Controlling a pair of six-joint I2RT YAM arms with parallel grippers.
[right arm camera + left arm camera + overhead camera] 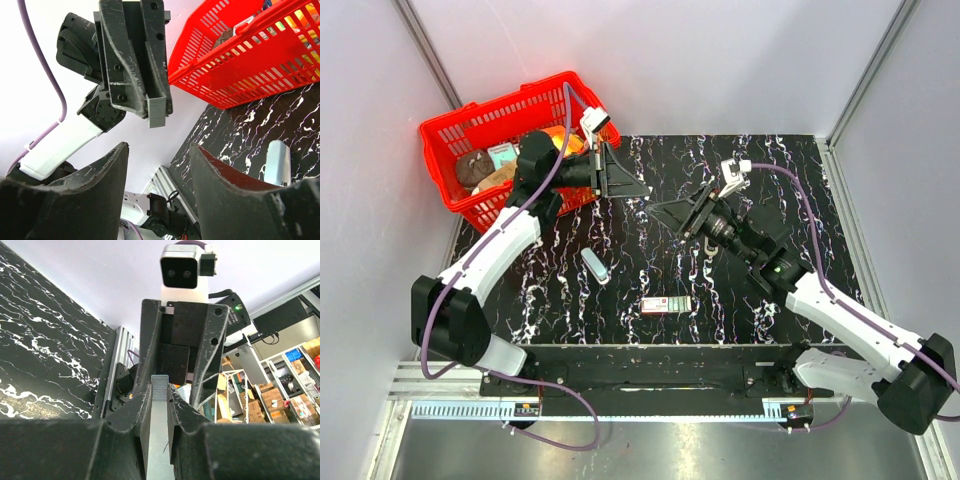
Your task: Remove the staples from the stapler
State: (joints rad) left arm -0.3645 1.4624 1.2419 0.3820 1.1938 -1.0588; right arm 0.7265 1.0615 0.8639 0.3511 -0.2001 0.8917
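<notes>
Left tool (626, 185) clamps a staple strip (156, 111) beyond the stapler (595, 265) (right tool (670, 212) gapes empty). Slack pinch could drop it.

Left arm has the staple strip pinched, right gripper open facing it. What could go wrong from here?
1. The staple strip pokes out past the fingertips of the left gripper; a thin strip like this may slip or snap.
2. The open right gripper faces it; a misaligned approach could knock it loose.
3. It is held above the table, so dropped staples could scatter near the stapler.
</notes>
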